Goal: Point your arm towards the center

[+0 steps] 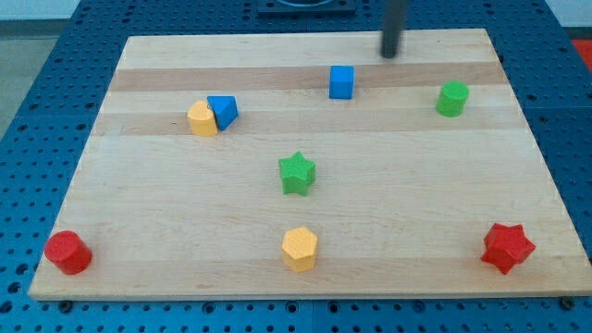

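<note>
My tip [389, 55] is at the view's top, right of the middle, on the wooden board [166, 231]. It stands above and to the right of the blue cube [341, 81] and left of the green cylinder [452, 98], touching neither. The green star [297, 173] lies near the board's middle, well below and left of my tip.
A yellow heart-shaped block [202, 119] touches a blue triangular block [224, 110] at the upper left. A yellow hexagonal block [300, 248] sits at the bottom middle. A red cylinder [67, 252] is at the bottom left, a red star [507, 247] at the bottom right.
</note>
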